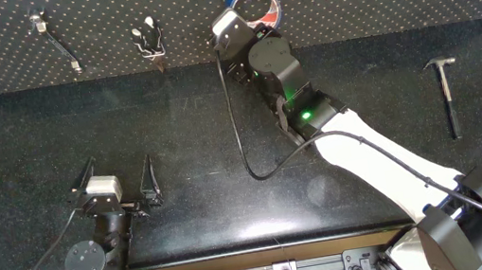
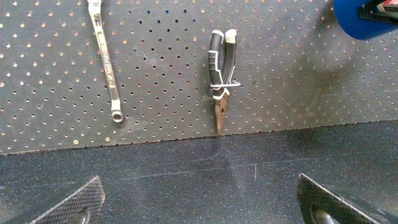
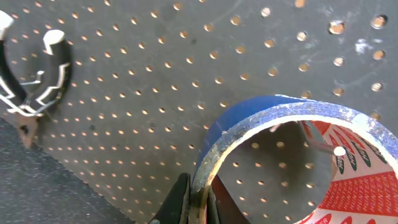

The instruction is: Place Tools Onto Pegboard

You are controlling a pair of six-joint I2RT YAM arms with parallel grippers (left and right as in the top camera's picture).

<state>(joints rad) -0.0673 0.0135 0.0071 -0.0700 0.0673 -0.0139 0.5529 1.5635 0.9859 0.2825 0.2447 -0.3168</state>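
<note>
Fingers (image 3: 176, 208) of right gripper (image 3: 194, 200) clamped on the wall of a blue adhesive tape roll with red-printed inner core (image 3: 273, 115). Roll held up against black perforated pegboard (image 3: 155, 56). Bent wire peg (image 3: 320, 146) visible through its opening; contact with roll unclear. Just along the board, black-and-white-handled pliers (image 3: 34, 81) hang in a wire loop. Farther on hangs a long silver metal wrench (image 1: 57, 45). Black-handled hammer with steel head (image 1: 447, 96) lies flat on dark speckled table (image 1: 193, 133), well apart to the right. Near its base, left gripper (image 1: 118, 180) sits low, jaws spread wide.
</note>
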